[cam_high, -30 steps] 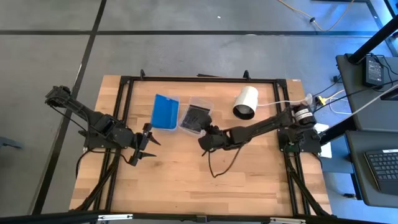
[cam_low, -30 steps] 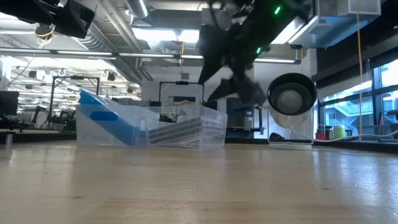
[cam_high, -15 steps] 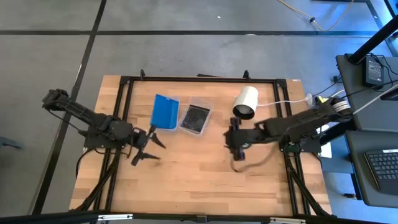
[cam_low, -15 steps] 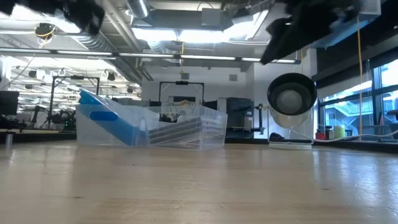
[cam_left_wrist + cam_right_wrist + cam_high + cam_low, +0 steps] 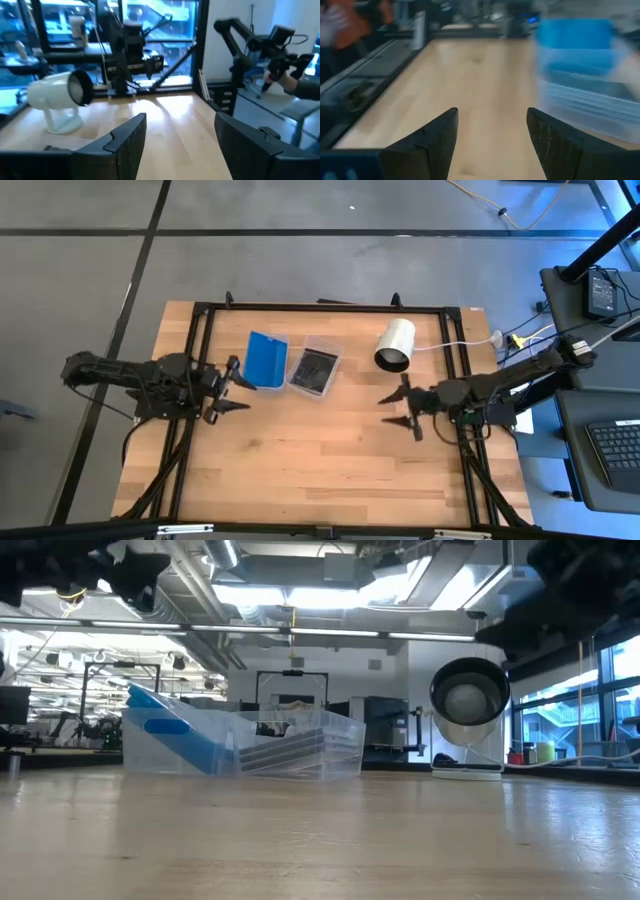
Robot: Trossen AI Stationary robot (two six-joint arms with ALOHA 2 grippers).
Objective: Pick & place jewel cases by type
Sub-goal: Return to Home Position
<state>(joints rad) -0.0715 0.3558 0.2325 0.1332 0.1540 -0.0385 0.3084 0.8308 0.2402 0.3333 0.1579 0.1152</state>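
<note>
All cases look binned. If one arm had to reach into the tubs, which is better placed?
Probably left. The left claw, open, sits beside the binned blue jewel cases; the right claw is farther off, nearer the white cylinder.

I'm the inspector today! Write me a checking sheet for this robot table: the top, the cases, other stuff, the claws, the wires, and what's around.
Surface: wooden table inside a black frame.
Job's things: blue jewel cases lean tilted in the left clear tub; black jewel cases sit in the right clear tub.
Clutter: white cylinder beside the tubs.
Grippers: left gripper open, empty; right gripper open, empty.
Cables: white cable leads from the cylinder toward the table's right edge.
Surroundings: grey floor; keyboard at the right.
</note>
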